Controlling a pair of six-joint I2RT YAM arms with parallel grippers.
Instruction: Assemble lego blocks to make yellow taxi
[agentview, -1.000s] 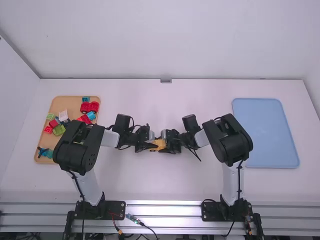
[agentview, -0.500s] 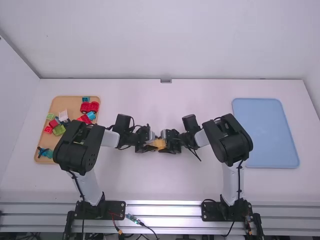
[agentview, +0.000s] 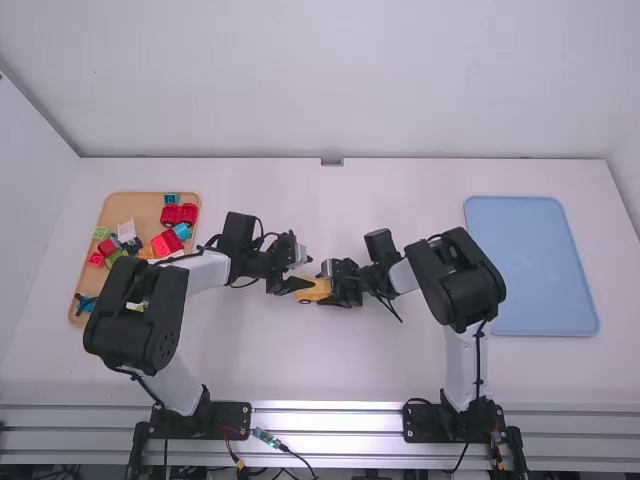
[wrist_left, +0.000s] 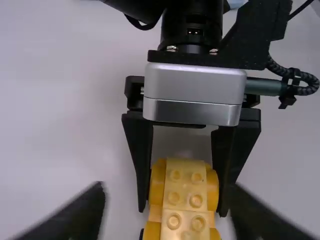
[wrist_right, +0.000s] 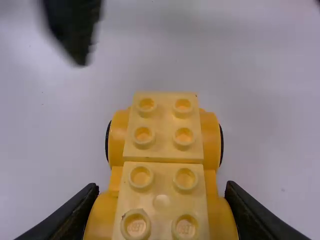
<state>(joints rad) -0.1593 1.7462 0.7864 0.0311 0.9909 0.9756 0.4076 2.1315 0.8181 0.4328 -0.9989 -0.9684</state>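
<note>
Mid-table, the yellow taxi (agentview: 316, 290) is held by my right gripper (agentview: 334, 292); my left gripper (agentview: 296, 287) is just to its left. In the right wrist view the taxi (wrist_right: 162, 145) has studded yellow blocks on top and wheels at its sides, with the fingers of my right gripper (wrist_right: 161, 200) pressed on both sides of one end. In the left wrist view the taxi (wrist_left: 185, 200) points between the spread fingers of my left gripper (wrist_left: 167, 210), which is open.
On the left stands a wooden tray (agentview: 76, 308) of several loose blocks, with a red vehicle block (agentview: 179, 215) near its back edge. A blue tray (agentview: 535, 265) lies on the right. The left arm's elbow is over the wooden tray's front corner.
My left gripper has opened, let go of the taxi and drawn slightly back to the left and up the picture. The right arm and the taxi have stayed in place.
</note>
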